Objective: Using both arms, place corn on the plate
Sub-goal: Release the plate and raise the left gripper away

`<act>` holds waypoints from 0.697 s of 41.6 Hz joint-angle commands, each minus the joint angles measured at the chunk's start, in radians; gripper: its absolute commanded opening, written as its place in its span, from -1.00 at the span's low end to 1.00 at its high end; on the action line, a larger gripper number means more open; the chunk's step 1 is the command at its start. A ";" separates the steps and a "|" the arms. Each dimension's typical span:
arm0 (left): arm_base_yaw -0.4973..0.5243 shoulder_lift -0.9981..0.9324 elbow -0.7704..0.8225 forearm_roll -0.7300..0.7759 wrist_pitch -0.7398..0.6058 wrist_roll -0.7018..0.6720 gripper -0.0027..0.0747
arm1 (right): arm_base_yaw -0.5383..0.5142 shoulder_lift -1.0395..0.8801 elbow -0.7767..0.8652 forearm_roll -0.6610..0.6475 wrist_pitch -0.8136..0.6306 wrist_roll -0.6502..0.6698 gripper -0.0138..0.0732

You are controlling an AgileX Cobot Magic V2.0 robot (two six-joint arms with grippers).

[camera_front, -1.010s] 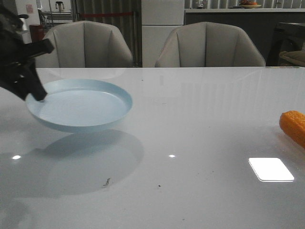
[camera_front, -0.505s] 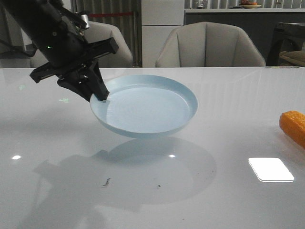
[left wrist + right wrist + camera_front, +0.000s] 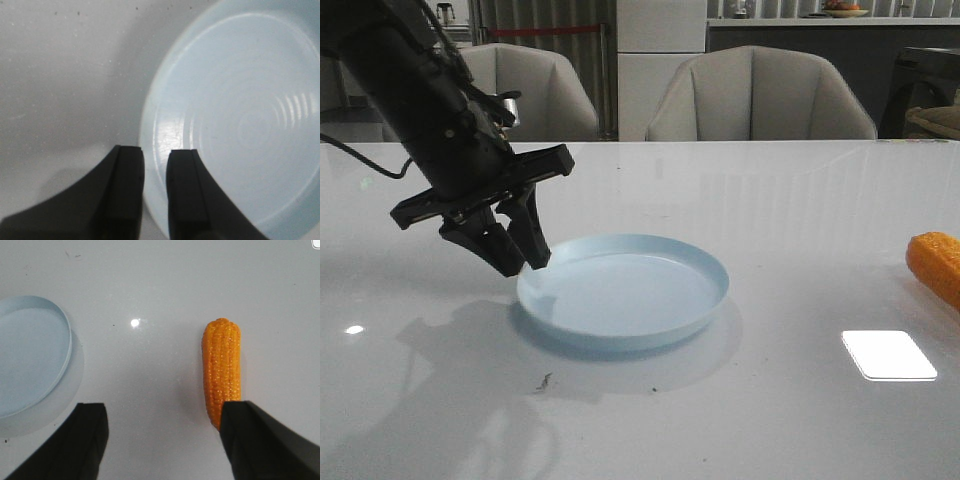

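On the glossy white table [image 3: 770,420], a bright rectangular light reflection [image 3: 889,355] lies nearest to the camera, at about 4 o'clock from the plate. The round, shallow pale-blue plate [image 3: 623,290] rests flat on the table, a little left of the middle. The black left gripper [image 3: 517,258] comes down to its rim at the 9 o'clock side. In the left wrist view the two dark fingers [image 3: 186,190] stand close together, one on each side of the plate rim [image 3: 150,165], and the gripper [image 3: 155,187] is opening to let go of the plate.

The orange-yellow corn cob with bumpy kernels [image 3: 935,265] lies on the table at 3 o'clock from the plate, well apart from it, cut by the picture edge. In the right wrist view the right gripper [image 3: 162,437] is spread wide above the table and holds nothing; the corn [image 3: 221,370] lies just beside one finger [image 3: 260,440], and the plate [image 3: 30,355] is beyond the other.

Farthest away, two grey upholstered chairs [image 3: 760,95] stand behind the table at 12 o'clock.
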 commanded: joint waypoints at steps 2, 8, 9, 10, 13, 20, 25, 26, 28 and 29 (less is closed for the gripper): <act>-0.007 -0.055 -0.036 0.009 0.006 -0.011 -0.14 | -0.001 -0.010 -0.038 0.010 -0.055 -0.003 0.63; -0.007 -0.055 -0.065 0.105 0.031 -0.011 0.22 | -0.001 -0.010 -0.038 0.010 -0.055 -0.003 0.63; -0.007 -0.055 -0.073 0.116 0.034 -0.011 0.27 | -0.001 -0.010 -0.038 0.010 -0.055 -0.003 0.63; -0.007 -0.055 -0.082 0.118 0.039 -0.011 0.31 | -0.001 -0.010 -0.038 0.010 -0.055 -0.003 0.63; -0.007 -0.055 -0.125 0.122 0.046 -0.011 0.36 | -0.001 -0.010 -0.038 0.010 -0.055 -0.003 0.63; -0.007 -0.065 -0.248 0.125 0.048 -0.004 0.34 | -0.001 -0.010 -0.038 0.010 -0.045 -0.003 0.63; -0.007 -0.094 -0.325 0.209 0.084 -0.002 0.33 | -0.001 -0.010 -0.038 0.010 -0.034 -0.003 0.63; -0.007 -0.099 -0.334 0.232 0.091 -0.002 0.33 | -0.001 -0.010 -0.038 0.010 -0.033 -0.003 0.63; -0.007 -0.119 -0.342 0.288 0.094 0.000 0.33 | -0.001 -0.010 -0.038 0.009 -0.033 -0.003 0.63; -0.007 -0.129 -0.343 0.315 0.084 0.000 0.33 | -0.001 -0.010 -0.038 0.009 -0.033 -0.003 0.63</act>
